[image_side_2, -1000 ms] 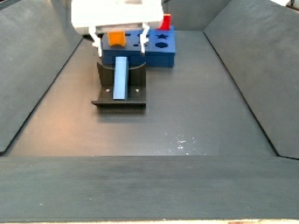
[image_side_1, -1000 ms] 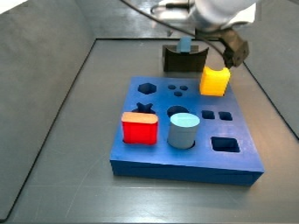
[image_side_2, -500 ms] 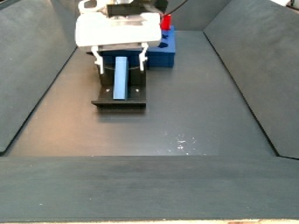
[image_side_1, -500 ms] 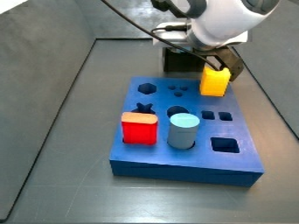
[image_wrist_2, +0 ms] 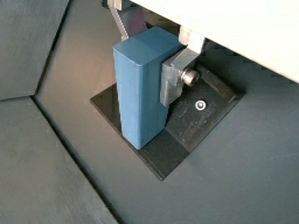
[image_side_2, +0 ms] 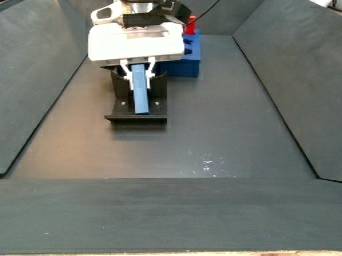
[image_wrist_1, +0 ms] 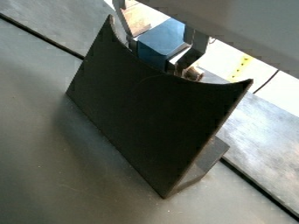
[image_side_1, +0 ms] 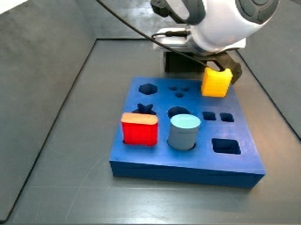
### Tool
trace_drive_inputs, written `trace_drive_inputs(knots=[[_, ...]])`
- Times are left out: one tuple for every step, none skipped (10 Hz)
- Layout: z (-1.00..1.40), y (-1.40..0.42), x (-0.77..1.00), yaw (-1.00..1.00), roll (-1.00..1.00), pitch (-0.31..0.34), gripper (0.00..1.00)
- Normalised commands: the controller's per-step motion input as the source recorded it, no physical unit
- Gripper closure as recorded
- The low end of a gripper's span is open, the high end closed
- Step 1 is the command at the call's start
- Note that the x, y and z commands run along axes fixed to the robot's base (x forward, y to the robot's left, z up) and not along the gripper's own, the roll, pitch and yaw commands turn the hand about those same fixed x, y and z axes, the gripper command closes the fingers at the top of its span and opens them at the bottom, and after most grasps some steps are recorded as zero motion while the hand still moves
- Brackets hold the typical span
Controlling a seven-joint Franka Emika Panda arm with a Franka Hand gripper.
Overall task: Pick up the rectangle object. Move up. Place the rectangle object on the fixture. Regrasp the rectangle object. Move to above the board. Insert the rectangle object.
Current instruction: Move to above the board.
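Note:
The rectangle object (image_wrist_2: 142, 87) is a slim blue block lying along the notch of the dark fixture (image_wrist_2: 197, 118). In a side view it shows as a blue strip (image_side_2: 140, 92) on the fixture (image_side_2: 138, 117). My gripper (image_wrist_2: 146, 57) is down over the block's far end, one silver finger on each long side. It looks shut on the block. In a wrist view the block (image_wrist_1: 158, 44) sits between the gripper (image_wrist_1: 152, 52) plates behind the fixture's tall back wall (image_wrist_1: 140, 114). The blue board (image_side_1: 177, 160) lies just in front of the fixture (image_side_1: 179, 61).
A yellow piece (image_side_1: 216, 81), a red piece (image_side_1: 140, 128) and a pale grey-blue cylinder (image_side_1: 184, 132) stand on the board. Sloping grey walls (image_side_2: 40, 100) close in the floor on both sides. The board (image_side_2: 187, 62) sits behind the fixture in a side view.
The gripper has come down over the fixture. Its fingers, wide apart before, now lie against the rectangle object's sides. The block itself has turned slightly.

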Motion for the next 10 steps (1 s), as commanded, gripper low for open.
trace_drive_inputs(knots=[[1.00,0.23,-0.29,0.05,-0.28,-0.135,1.00],[1.00,0.23,-0.29,0.05,-0.28,-0.140,1.00],[1.00,0.23,-0.28,0.04,-0.29,-0.167,1.00],[1.00,0.20,-0.27,0.00,-0.29,-0.231,1.00],[1.00,0.19,-0.26,-0.03,-0.26,-0.228,1.00],[1.00,0.18,-0.25,-0.07,-0.24,-0.208,1.00],[1.00,0.18,-0.24,-0.09,-0.23,-0.194,1.00],[1.00,0.17,-0.24,-0.12,-0.23,-0.168,1.00],[1.00,0.17,-0.23,-0.13,-0.22,-0.140,1.00],[1.00,0.16,-0.22,-0.13,-0.23,-0.105,1.00]])
